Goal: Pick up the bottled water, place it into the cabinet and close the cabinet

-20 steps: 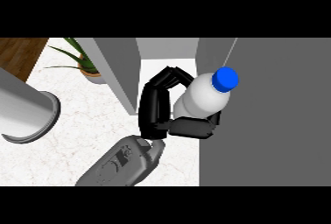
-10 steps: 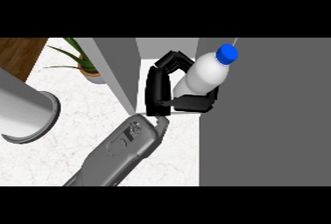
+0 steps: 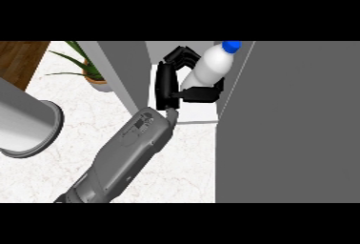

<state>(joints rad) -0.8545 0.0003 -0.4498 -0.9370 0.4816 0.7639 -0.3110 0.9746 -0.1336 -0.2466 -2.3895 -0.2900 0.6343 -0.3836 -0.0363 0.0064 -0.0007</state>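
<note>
The left hand (image 3: pixel 166 86) was closed round the bottled water (image 3: pixel 205 71). Its fingers (image 3: pixel 179 53) were curled over the far side of the bottle and its thumb (image 3: pixel 200 94) was folded across the near side, low on the body. The palm lay against the side of the bottle that faced away from the cabinet's big grey body (image 3: pixel 295 124).

The bottle was white with a blue cap (image 3: pixel 231 46). It was tilted, with the cap leaning toward the cabinet body and almost meeting that body's edge. It sat in the gap between the cabinet body and an upright grey panel (image 3: pixel 116 71) that stood just beside the opening, on the side away from the body. I could not tell whether the bottle's base touched the pale floor (image 3: pixel 200 113) of that gap, because the thumb covered it.

The grey forearm (image 3: pixel 126 152) ran up to the mouth of the cabinet from the lower edge of the view, crossing the white marbled surface (image 3: pixel 179 167) in front of the opening.

Beyond the panel, on the side away from the cabinet, stood a potted plant (image 3: pixel 88 66) with long green leaves, and past it lay a strip of brown wood (image 3: pixel 17 57). Farther from the cabinet, a large pale grey cylinder (image 3: pixel 25 126) with a flared end showed at the edge of the view, over the surface. The right hand did not appear.
</note>
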